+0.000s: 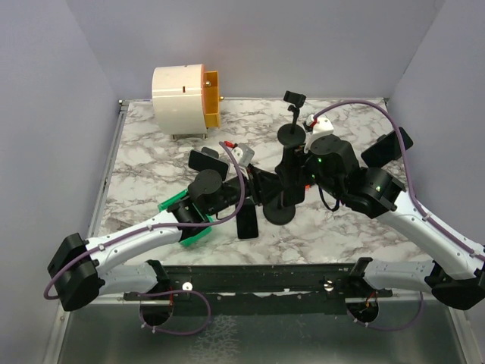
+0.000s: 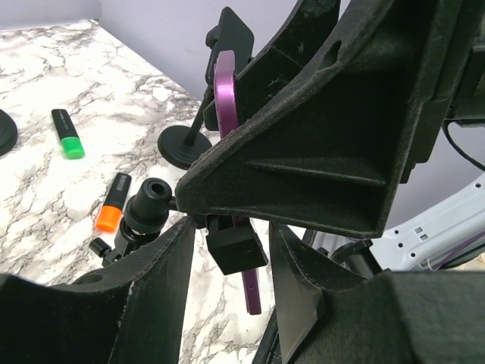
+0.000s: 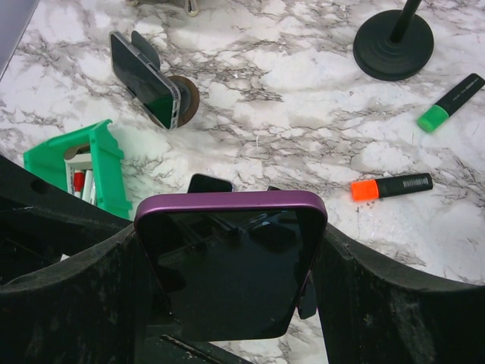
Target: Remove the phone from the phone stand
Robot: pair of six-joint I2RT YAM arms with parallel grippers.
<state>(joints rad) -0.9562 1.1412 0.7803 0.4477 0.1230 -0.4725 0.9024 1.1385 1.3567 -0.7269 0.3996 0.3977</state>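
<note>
Marble table (image 1: 151, 167) | right gripper (image 3: 231, 235) clamps phone (image 3: 227, 288) | left gripper (image 2: 231, 235) apart around stand (image 2: 148, 205)

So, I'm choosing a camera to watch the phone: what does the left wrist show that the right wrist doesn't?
Left wrist only: the phone edge-on and the stand's clamp on it. Right wrist only: the phone's dark screen between the right fingers, a second phone, a green holder. Both: the purple phone, a green marker, an orange marker.

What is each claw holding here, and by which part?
Right claw clamps the purple-edged black phone across its two side edges. Left claw straddles the black phone stand's bracket, gaps showing both sides.
</note>
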